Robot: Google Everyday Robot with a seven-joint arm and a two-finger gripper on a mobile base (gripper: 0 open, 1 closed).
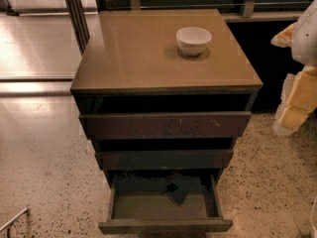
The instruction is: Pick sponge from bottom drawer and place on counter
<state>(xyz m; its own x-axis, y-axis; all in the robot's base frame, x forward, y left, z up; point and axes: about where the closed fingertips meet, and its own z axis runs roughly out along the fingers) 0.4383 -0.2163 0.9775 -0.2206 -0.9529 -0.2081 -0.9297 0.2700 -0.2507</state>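
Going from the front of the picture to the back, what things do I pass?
bottom drawer, open → sponge, the dark lump inside it → upper drawers → counter → white bowl. The gripper is at the right edge, apart from all these.

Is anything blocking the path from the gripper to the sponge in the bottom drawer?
Nothing visible does. The small dark sponge lies uncovered in the pulled-out dark wooden bottom drawer; the white-and-yellow gripper is at the right edge, beside the cabinet.
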